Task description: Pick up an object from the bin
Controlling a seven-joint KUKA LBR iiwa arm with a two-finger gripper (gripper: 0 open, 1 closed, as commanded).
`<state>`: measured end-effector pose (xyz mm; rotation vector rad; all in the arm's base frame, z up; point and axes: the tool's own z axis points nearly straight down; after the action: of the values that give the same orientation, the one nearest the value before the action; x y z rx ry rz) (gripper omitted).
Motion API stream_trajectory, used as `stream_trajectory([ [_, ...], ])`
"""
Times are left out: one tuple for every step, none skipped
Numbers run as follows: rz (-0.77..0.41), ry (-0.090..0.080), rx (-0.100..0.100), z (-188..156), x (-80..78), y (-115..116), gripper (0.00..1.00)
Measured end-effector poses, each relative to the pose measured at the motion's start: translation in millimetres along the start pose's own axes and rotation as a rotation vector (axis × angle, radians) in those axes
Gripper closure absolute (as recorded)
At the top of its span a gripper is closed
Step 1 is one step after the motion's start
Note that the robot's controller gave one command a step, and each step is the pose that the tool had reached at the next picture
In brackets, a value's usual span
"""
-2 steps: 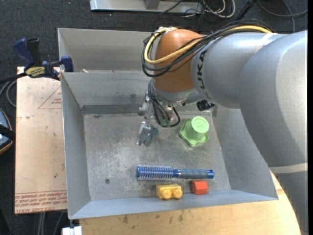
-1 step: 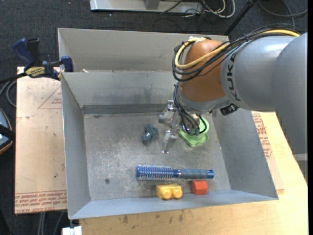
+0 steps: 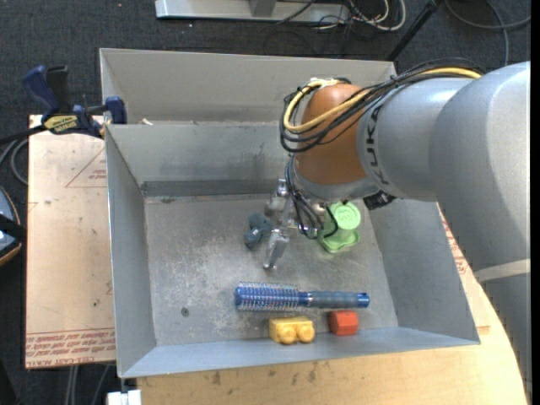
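Grey-blue lump (image 3: 256, 230) lies just left of the fingers (image 3: 272, 256); released or clenched, cannot tell

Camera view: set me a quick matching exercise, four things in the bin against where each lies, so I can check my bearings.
Things:
1 blue brush
2 yellow block
3 green piece
4 grey-blue piece

Places, as the view shows them:
A just left of the end effector
B by the bottom wall, left of the orange block
C just right of the end effector
D lying across the floor, below the end effector

Pairs: 1-D; 2-B; 3-C; 4-A
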<state>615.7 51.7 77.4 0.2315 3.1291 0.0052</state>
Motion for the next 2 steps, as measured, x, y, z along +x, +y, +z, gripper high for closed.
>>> stream_trajectory([
  [-0.001,-0.004,-0.001,-3.9,-1.3,0.6,1.00],
  [0.006,-0.007,-0.001,-92.8,-2.6,17.3,1.00],
])
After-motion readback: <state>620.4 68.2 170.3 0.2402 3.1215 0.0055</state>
